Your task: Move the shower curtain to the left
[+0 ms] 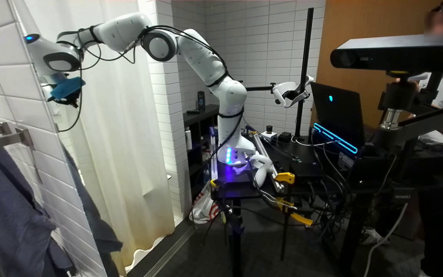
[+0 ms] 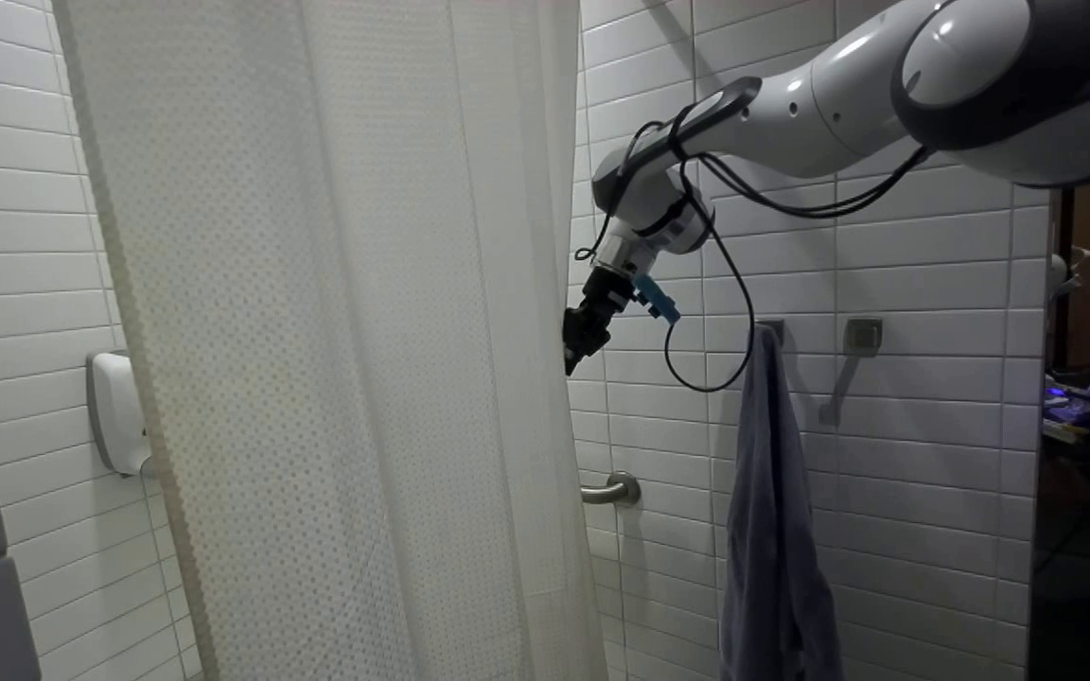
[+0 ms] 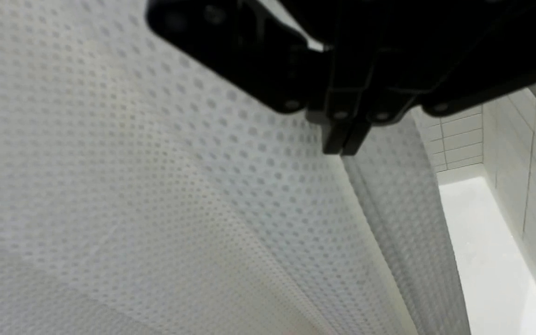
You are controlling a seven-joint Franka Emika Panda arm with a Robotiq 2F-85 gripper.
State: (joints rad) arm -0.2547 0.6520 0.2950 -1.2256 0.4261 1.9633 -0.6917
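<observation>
Where the shower curtain [image 2: 356, 340] ends at right in an exterior view, the gripper [image 2: 571, 357] has got it clamped.

Arm [image 1: 198, 55] is white with dark-grey joint trim [image 2: 1070, 90], black cables [image 2: 819, 211] tied down by black straps [image 1: 218, 80], blue LEDs [image 1: 228, 155] on the base [image 1: 243, 144], teal block [image 1: 67, 88] near the wrist [image 1: 39, 54]; pincer [image 3: 343, 151] is black with bar linkages [image 3: 249, 63], small grey pin heads [image 3: 292, 104], narrow squared fingertips [image 3: 333, 142].
</observation>
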